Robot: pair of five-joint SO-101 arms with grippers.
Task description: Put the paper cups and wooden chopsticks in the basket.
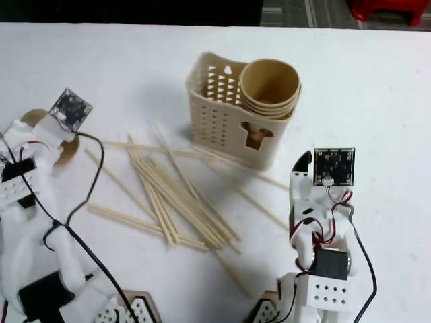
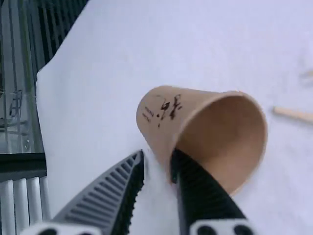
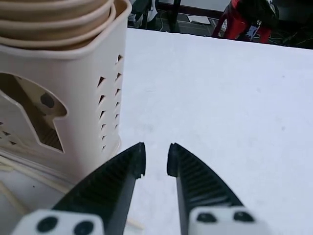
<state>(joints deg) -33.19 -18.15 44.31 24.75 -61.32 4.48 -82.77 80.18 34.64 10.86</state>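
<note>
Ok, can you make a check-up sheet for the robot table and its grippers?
Surface: white table.
Job's things: basket upright, stacked paper cups inside; wooden chopsticks scattered on the table beside it; one paper cup lying on its side.
Clutter: nothing seen.
Grippers: left gripper slightly open, tips at the lying cup; right gripper slightly open, empty, beside the basket.
Cables: black cable looped over left arm; red wires on right arm.
Surroundings: red stool beyond the table.

I see: basket cream, rows of small cut-outs | paper cups plain brown | single cup brown with dark marks | chopsticks pale wood | table white
</note>
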